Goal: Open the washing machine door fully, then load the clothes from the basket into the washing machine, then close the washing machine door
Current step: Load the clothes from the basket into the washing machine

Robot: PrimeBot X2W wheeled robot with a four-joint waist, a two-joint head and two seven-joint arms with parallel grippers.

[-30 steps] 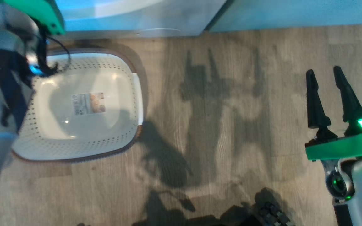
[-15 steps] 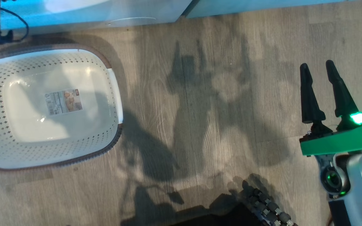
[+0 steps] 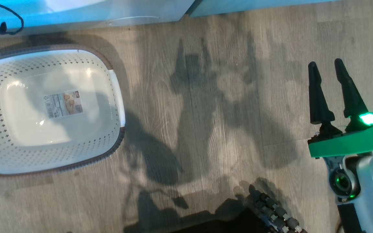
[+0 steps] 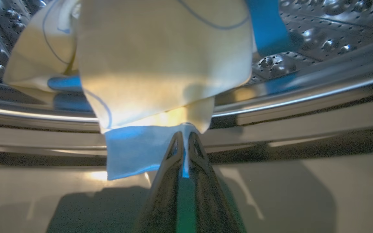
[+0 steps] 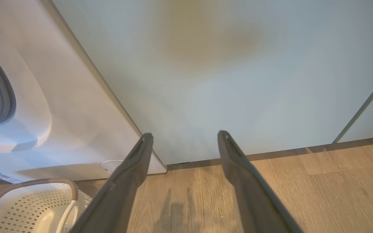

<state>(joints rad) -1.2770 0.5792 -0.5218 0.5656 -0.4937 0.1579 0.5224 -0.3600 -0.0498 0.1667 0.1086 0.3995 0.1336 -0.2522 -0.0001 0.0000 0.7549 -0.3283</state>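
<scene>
At the bottom centre of the left wrist view, the left gripper [image 4: 185, 137] is clenched. Its two dark fingers are pressed together on a thin fold of the blue trim [image 4: 131, 155] of the clothes [image 4: 160, 58]. The pale yellow garment rises from the fingertips to the top of the frame, across the shiny drum lip [image 4: 303, 94]. Its upper part reaches over the dimpled drum [image 4: 319, 35] beyond, and the blue hem hangs outside, just left of the fingers.

The step in hand looks like getting this piece properly inside the washing machine [image 5: 76, 106]. To do it well, lift the pinched hem clear of the lip and carry it deep toward the drum's back. Let go only when nothing trails over the edge, or the door may trap the cloth.

At the lower right of the head view, the right gripper [image 3: 325, 63] hangs over the floor [image 3: 222, 113], fingers spread and empty. At the left, the basket [image 3: 107, 136] holds nothing but its paper label [image 3: 64, 103].
</scene>
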